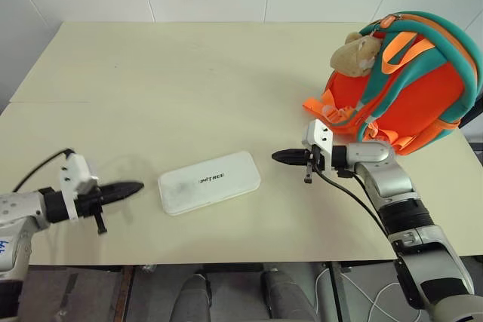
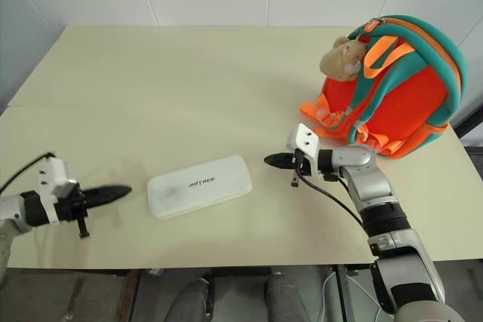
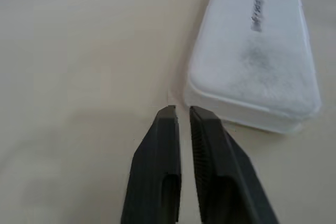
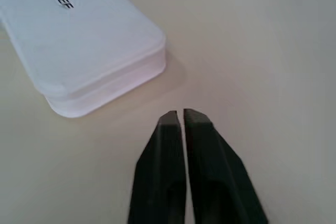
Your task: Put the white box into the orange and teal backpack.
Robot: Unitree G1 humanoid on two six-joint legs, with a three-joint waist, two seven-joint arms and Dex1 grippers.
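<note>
Closest to me, the left claw (image 1: 134, 186) hovers low over the bench (image 1: 189, 73), fingers pinched together, nothing in them. Just past its tips, toward the right, lies the white box (image 1: 210, 182), flat on the bench with its dark lettering facing up. I've got the right claw (image 1: 281, 157) on the box's other side, pointing back at it, jaws also pressed together and empty. Each claw sits just off one end of the box, touching neither end, so the box lies between them. Behind the right claw's wrist stands the orange and teal backpack (image 1: 411, 88), upright near the bench's far right corner, a tan plush animal (image 1: 355, 53) hanging at its top.
</note>
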